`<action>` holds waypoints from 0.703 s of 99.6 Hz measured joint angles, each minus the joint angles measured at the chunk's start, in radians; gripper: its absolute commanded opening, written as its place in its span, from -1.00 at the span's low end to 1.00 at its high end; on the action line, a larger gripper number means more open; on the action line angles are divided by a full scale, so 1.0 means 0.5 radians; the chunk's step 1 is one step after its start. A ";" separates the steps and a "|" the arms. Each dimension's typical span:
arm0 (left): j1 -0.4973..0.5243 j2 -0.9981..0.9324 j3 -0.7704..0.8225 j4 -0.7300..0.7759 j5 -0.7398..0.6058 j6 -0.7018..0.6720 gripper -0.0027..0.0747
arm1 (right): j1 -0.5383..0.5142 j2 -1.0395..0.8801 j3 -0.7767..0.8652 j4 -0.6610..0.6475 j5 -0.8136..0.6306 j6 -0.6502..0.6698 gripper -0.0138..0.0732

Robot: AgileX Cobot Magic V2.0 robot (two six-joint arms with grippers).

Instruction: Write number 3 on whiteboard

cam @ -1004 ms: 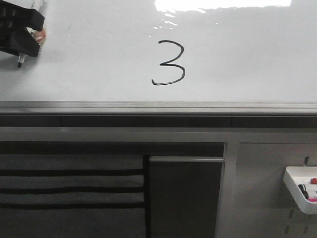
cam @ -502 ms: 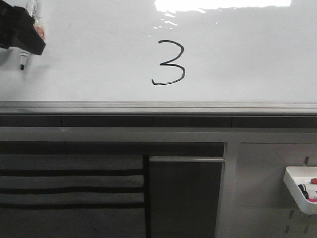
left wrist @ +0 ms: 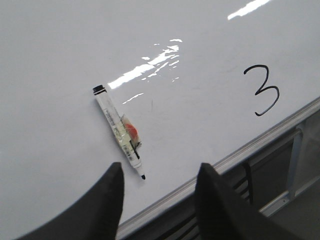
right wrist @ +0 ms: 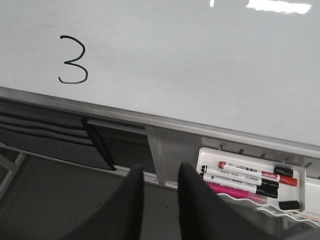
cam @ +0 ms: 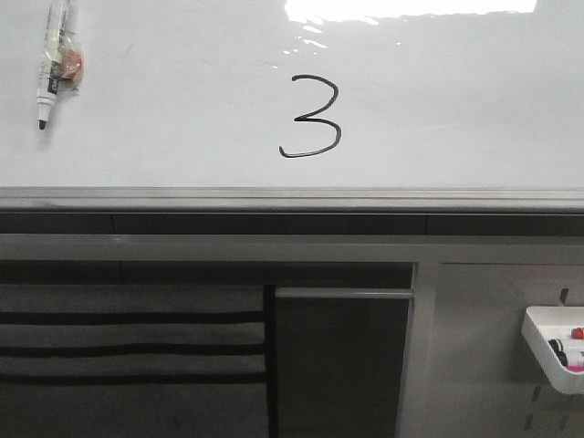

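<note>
- The number 3 (cam: 311,116) is drawn in a thin black line on the whiteboard (cam: 456,100), at about the middle of the front view and just above the grey bottom rail (cam: 292,198). Its curves are rounded and the lower tail ends in a small hook to the left.
- The same digit shows in the left wrist view (left wrist: 262,90) and in the right wrist view (right wrist: 73,59).
- A marker (cam: 52,62) lies against the board at the far left, well apart from the digit, with its black tip pointing down. It has a white body and a small red-orange patch in the middle (left wrist: 120,132).
- The left end effector (left wrist: 159,189) is open, with a wide gap between its two dark fingers, and it holds nothing. The marker tip is near it but apart from it.
- The right end effector (right wrist: 160,187) is also open with a narrower gap, and it holds nothing.
- Below the board at the right, a white tray (right wrist: 206,156) hangs on the grey panel and holds several markers (right wrist: 250,177), among them a pink one.
- Glare from a light shows on the top of the board (cam: 411,7).
</note>
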 measured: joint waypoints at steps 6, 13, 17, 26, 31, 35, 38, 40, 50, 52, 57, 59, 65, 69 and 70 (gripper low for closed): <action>0.000 -0.133 0.049 0.102 0.027 -0.153 -0.72 | 0.000 -0.065 0.056 -0.014 -0.049 0.004 -0.79; 0.000 -0.252 0.127 0.192 0.031 -0.294 -0.95 | 0.000 -0.142 0.129 -0.035 -0.105 0.009 -0.85; 0.000 -0.302 0.183 0.215 0.026 -0.357 -0.98 | 0.000 -0.185 0.171 -0.039 -0.131 0.012 -0.85; 0.000 -0.401 0.307 0.241 -0.034 -0.483 -0.98 | 0.000 -0.264 0.260 -0.060 -0.210 0.017 -0.85; 0.000 -0.440 0.396 0.245 -0.115 -0.563 -0.98 | 0.000 -0.290 0.304 -0.069 -0.255 0.017 -0.85; 0.000 -0.462 0.448 0.245 -0.204 -0.606 -0.98 | 0.000 -0.299 0.331 -0.073 -0.271 0.017 -0.85; 0.000 -0.470 0.498 0.245 -0.268 -0.650 -0.98 | 0.000 -0.299 0.344 -0.073 -0.270 0.017 -0.85; 0.000 -0.474 0.516 0.238 -0.315 -0.666 -0.98 | 0.000 -0.299 0.349 -0.073 -0.270 0.017 -0.85; 0.000 -0.474 0.630 0.192 -0.464 -0.726 -0.98 | 0.000 -0.299 0.370 -0.074 -0.272 0.017 -0.85; 0.000 -0.474 0.643 0.190 -0.480 -0.731 -0.98 | 0.000 -0.299 0.370 -0.077 -0.275 0.017 -0.85; 0.000 -0.474 0.691 0.180 -0.504 -0.739 -0.98 | 0.000 -0.303 0.370 -0.077 -0.276 0.017 -0.85; 0.000 -0.474 0.703 0.178 -0.509 -0.739 -0.98 | 0.000 -0.303 0.370 -0.077 -0.280 0.017 -0.85; 0.000 -0.474 0.751 0.176 -0.517 -0.743 -0.98 | 0.000 -0.306 0.375 -0.077 -0.280 0.017 -0.85; 0.000 -0.474 0.778 0.174 -0.522 -0.743 -0.98 | 0.000 -0.307 0.378 -0.078 -0.281 0.017 -0.85; 0.000 -0.474 0.782 0.174 -0.522 -0.743 -0.98 | 0.000 -0.307 0.378 -0.078 -0.281 0.017 -0.85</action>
